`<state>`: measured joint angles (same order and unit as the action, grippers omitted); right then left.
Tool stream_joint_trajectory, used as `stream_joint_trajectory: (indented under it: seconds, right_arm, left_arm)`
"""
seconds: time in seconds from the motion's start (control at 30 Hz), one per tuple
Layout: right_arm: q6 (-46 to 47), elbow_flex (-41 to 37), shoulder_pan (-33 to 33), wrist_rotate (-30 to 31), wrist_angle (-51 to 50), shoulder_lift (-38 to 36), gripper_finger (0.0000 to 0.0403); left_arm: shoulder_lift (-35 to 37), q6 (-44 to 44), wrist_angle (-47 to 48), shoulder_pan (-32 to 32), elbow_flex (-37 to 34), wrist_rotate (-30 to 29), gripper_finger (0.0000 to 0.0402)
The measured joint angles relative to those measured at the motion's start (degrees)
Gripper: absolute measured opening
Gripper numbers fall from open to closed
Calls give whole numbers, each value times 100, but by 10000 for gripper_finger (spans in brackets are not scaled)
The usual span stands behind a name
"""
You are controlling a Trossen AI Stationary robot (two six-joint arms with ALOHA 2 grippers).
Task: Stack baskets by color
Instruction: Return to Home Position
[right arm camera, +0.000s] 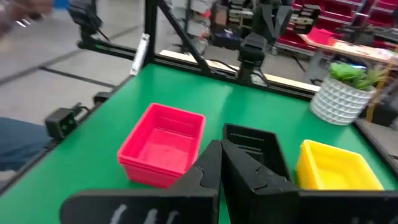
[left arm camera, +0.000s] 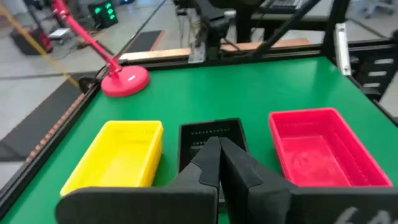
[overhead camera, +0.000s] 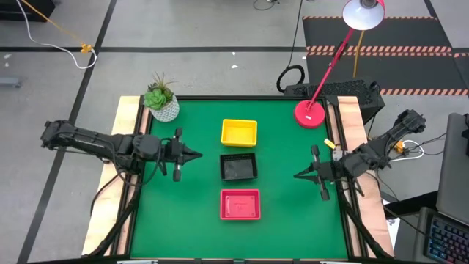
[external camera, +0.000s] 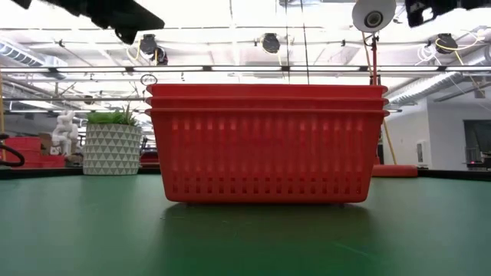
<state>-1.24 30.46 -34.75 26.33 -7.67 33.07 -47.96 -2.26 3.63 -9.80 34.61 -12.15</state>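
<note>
The yellow stack (overhead camera: 239, 132), black stack (overhead camera: 239, 166) and red stack (overhead camera: 240, 204) sit in a row mid-bench (overhead camera: 293, 220), between the left gripper (overhead camera: 197, 155) and right gripper (overhead camera: 297, 175), both closed, empty and well apart from them.

Reaching in from middle left of the high view with left gripper (overhead camera: 196, 155) pointing right, fingers pressed together; from middle right with right gripper (overhead camera: 297, 175) pointing left, likewise pinched.

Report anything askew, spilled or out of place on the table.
Nothing stands out. The yellow stack, black stack and red stack sit in one line, evenly nested; the left tool and right tool hang clear, shut.
</note>
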Motion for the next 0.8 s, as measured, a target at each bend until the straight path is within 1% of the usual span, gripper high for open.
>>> stream_joint_trajectory:
  seconds: [0.1, 0.2, 0.27, 0.37, 0.47, 0.53, 0.7, 0.8]
  right_arm:
    - [5, -393, 237, -493, 330, -288, 0]
    - [9, -750, 427, -806, 598, -508, 0]
    - [-22, -1006, 535, -1020, 850, -633, 0]
    - [-143, -1394, 690, -1161, 1128, -826, 0]
    - [-278, -1668, 881, -1280, 1392, -997, 0]
    - [-319, -1840, 1023, -1314, 1507, -1056, 0]
    - [-258, -2107, 1404, -1780, 1689, -1180, 0]
    - [-249, -2182, 1609, -1998, 1702, -1207, 0]
  left_arm:
    - [139, -182, -469, 111, -352, 332, 9]
    - [253, -270, -822, 230, -645, 477, 13]
    - [364, -271, -847, 333, -814, 479, 9]
    - [443, -217, -1062, 474, -995, 639, 3]
    - [470, -202, -1271, 598, -1116, 874, 9]
    - [495, -197, -1258, 675, -1219, 925, 13]
    - [493, -192, -1620, 862, -1523, 973, 3]
    - [493, -146, -1771, 963, -1693, 1054, 8]
